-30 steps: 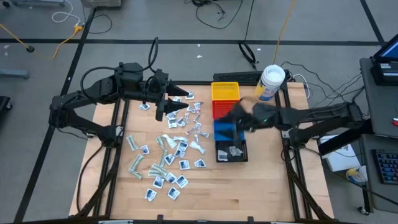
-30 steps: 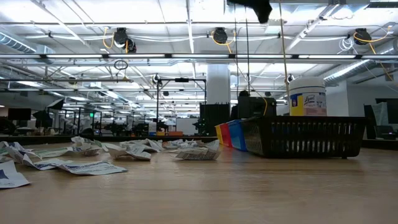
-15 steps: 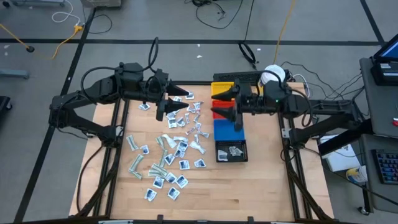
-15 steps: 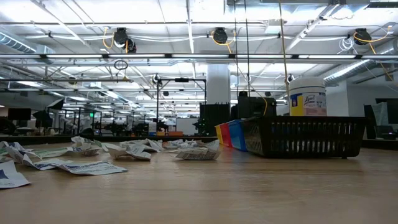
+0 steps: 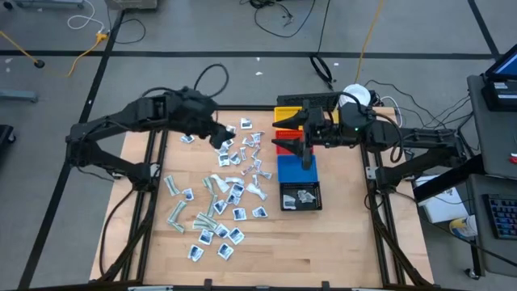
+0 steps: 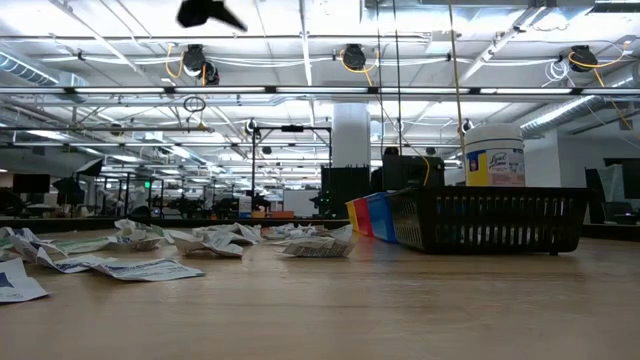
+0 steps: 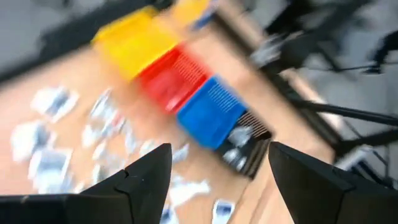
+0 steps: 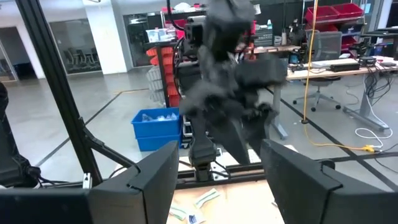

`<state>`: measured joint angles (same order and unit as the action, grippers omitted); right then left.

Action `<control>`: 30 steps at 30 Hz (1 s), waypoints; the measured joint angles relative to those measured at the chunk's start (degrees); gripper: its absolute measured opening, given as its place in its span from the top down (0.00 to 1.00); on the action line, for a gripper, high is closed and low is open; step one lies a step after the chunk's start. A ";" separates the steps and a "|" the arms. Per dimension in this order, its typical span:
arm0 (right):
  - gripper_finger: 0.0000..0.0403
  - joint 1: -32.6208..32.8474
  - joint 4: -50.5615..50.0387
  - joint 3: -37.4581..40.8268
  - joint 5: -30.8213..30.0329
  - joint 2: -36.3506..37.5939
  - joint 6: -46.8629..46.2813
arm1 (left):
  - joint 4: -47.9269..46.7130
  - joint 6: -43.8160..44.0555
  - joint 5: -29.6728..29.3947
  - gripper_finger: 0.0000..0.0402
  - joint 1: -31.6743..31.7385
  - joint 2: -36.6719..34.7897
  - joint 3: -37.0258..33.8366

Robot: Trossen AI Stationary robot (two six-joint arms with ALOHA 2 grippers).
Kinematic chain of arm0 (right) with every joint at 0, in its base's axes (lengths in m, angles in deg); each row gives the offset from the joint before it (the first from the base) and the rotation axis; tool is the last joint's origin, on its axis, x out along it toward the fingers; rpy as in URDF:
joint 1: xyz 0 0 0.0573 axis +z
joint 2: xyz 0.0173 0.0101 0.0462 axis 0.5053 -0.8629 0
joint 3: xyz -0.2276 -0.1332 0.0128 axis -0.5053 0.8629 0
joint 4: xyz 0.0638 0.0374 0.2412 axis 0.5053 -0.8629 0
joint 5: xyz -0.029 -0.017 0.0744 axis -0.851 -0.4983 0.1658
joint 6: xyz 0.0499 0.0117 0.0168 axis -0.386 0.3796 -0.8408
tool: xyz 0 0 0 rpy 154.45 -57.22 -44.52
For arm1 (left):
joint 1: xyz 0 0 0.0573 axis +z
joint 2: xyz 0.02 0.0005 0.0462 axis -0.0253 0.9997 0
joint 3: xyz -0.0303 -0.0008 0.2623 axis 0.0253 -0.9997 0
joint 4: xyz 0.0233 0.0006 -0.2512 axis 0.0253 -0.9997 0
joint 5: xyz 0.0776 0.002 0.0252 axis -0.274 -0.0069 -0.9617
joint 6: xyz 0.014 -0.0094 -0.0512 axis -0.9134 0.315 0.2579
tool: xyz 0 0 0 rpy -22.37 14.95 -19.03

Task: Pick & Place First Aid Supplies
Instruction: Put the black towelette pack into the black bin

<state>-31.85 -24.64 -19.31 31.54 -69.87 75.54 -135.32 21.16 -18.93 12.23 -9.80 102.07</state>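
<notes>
Progress: early. A few first aid packets (image 5: 300, 196) lie in the black bin (image 5: 300, 207) at centre right of the high view; the large scatter of packets (image 5: 222, 190) sits loose on the desk (image 5: 323, 250), centre left of the frame.
Remaining: by this count, nearly all of the pile has yet to be picked and binned.
Other bins: yellow bin (image 5: 292, 118), red bin (image 5: 284, 144) and blue bin (image 5: 292, 170) in a row above the black one; no packets can be made out in them.
Left pincer (image 5: 216, 136): raised over the upper edge of the scatter, upper centre left; fingers spread in the left wrist view, nothing between them.
Right pincer (image 5: 300, 144): over the red bin, right of centre; fingers spread in the right wrist view, empty.
Labels: white jar (image 6: 493, 154) beside the bins in the low view carries a yellow label with dark script, too small to read with confidence. Blue marks on the packets are not legible.
</notes>
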 joint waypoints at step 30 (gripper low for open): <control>0.45 0.09 -0.01 0.00 1.98 0.00 9.73 | -16.69 20.67 -2.79 0.33 9.35 20.98 -11.89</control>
<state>-31.76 -24.65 -19.31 33.52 -69.87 85.27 -152.01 41.83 -21.71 21.58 11.18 90.18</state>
